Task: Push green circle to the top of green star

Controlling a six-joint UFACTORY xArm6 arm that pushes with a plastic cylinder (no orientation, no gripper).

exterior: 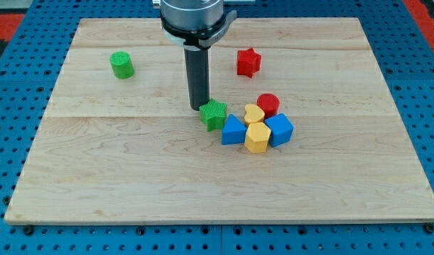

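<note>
While the green circle (122, 64) sat far left on the table (132, 184), well apart from my tip (197, 108), that tip rested just beside the green star (214, 115), at its far-left edge. As a bare rod, the end effector had nothing to open or close. Right of the star clustered a blue block (233, 131), yellow heart (253, 113), yellow block (257, 137), red circle (268, 105) and blue cube (279, 129); a red star (248, 61) lay farther back.

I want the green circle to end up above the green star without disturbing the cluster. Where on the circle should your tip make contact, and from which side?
Against the green circle's curved wall on the view's left, pushing rightward. It stands upright and alone at upper left, while the green star sits lower right beside my tip. Hit centred, since a round wall probably slips aside off-centre.
</note>
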